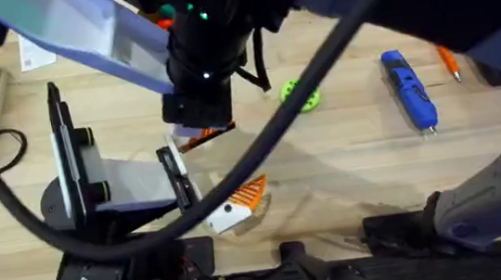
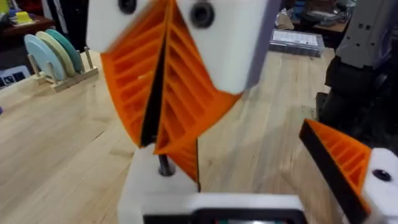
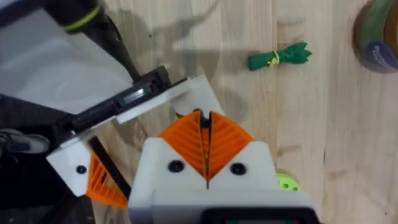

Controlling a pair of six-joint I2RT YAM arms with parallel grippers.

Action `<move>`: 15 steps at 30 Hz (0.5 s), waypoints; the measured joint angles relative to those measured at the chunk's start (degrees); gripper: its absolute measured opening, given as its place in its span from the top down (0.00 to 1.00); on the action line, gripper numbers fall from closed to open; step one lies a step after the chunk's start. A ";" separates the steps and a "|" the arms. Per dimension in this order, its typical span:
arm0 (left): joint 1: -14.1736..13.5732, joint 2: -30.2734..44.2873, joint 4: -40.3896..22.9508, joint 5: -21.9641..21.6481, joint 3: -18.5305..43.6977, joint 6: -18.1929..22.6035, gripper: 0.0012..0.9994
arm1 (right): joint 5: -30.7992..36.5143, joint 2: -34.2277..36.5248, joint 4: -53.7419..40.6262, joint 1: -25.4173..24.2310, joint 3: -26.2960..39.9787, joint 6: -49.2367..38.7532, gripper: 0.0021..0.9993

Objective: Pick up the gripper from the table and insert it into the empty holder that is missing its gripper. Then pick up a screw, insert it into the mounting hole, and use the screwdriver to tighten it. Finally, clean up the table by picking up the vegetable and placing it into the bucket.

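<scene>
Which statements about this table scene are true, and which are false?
1. The screwdriver lies on the table. True.
2. The vegetable is in the bucket. False: it lies on the table, apart from the bucket.
3. The right end effector has its orange pads pressed together. True.
4. The green disc rests on the screwdriver. False: it lies on the table, apart from it.

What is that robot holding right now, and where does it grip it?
The right gripper is shut and seems to hold nothing.
</scene>
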 joint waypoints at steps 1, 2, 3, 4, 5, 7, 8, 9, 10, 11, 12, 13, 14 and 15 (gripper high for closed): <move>0.00 0.00 -0.02 0.00 0.00 0.08 0.01 | 0.11 -0.16 -0.21 -0.04 -0.09 0.00 1.00; 0.00 0.00 -0.02 0.00 0.00 0.17 0.01 | 0.19 -0.21 -0.26 -0.04 -0.16 0.00 1.00; 0.00 0.00 -0.02 0.00 0.00 0.22 0.01 | 0.27 -0.28 -0.25 -0.04 -0.20 0.00 1.00; 0.00 0.00 -0.02 0.00 0.00 0.25 0.01 | 0.37 -0.31 -0.27 -0.04 -0.22 0.00 1.00; 0.00 -0.01 -0.01 0.00 0.00 0.27 0.01 | 0.39 -0.33 -0.27 -0.04 -0.25 0.00 1.00; 0.00 -0.02 -0.02 0.00 0.00 0.27 0.01 | 0.39 -0.33 -0.27 -0.04 -0.29 0.00 1.00; 0.00 0.00 -0.02 0.00 0.00 0.27 0.01 | 0.39 -0.34 -0.27 -0.04 -0.29 0.00 1.00; 0.00 0.00 -0.02 0.00 0.00 0.27 0.01 | 0.39 -0.33 -0.25 -0.04 -0.31 0.00 1.00; 0.00 0.00 -0.02 0.00 0.00 0.27 0.01 | 0.39 -0.35 -0.25 -0.04 -0.33 0.00 1.00; 0.00 0.00 -0.02 0.00 0.00 0.27 0.01 | 0.39 -0.33 -0.25 -0.04 -0.36 0.00 1.00; 0.00 0.00 -0.02 0.00 0.00 0.25 0.01 | 0.39 -0.35 -0.25 -0.04 -0.38 0.00 1.00; 0.00 0.00 -0.02 0.00 0.00 0.25 0.01 | 0.39 -0.34 -0.25 -0.04 -0.38 0.00 1.00; 0.00 0.00 -0.02 0.00 0.00 0.25 0.01 | 0.39 -0.33 -0.25 -0.04 -0.38 0.00 1.00; 0.00 0.00 -0.02 -0.01 0.00 0.25 0.01 | 0.39 -0.33 -0.25 -0.04 -0.38 0.00 1.00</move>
